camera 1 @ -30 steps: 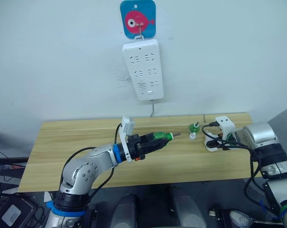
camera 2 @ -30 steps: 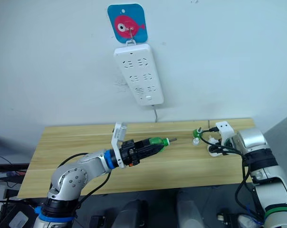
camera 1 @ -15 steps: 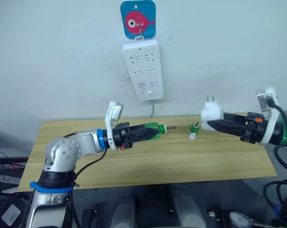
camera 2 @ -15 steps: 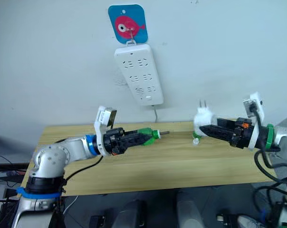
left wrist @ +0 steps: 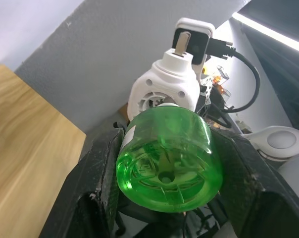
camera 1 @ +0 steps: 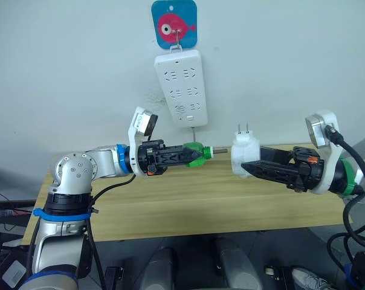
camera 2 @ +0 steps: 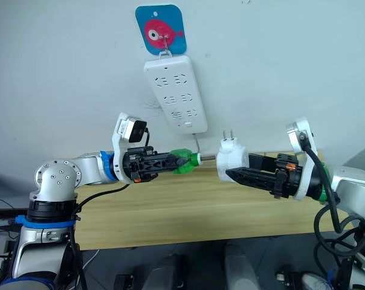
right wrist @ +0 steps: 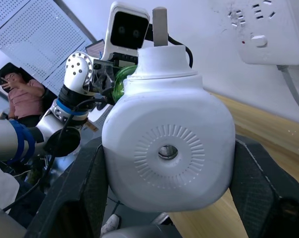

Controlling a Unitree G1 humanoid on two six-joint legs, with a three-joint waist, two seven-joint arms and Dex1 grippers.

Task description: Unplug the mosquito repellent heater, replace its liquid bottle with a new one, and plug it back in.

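Green bottle [camera 1: 196, 153] meets heater [camera 1: 243, 157] (no readable labels).

Long white plastic power strip [camera 1: 182, 87] hangs tilted on pale wall, upper centre of frame, grey cord [camera 1: 193, 135] trailing from its lower end. Above it, blue square hook plaque with pink fish [camera 1: 173, 23], strip hung from its hook. Light wooden counter [camera 1: 170, 205] spans lower middle. Seated person in pink top [right wrist: 22, 92], far left of right wrist view.
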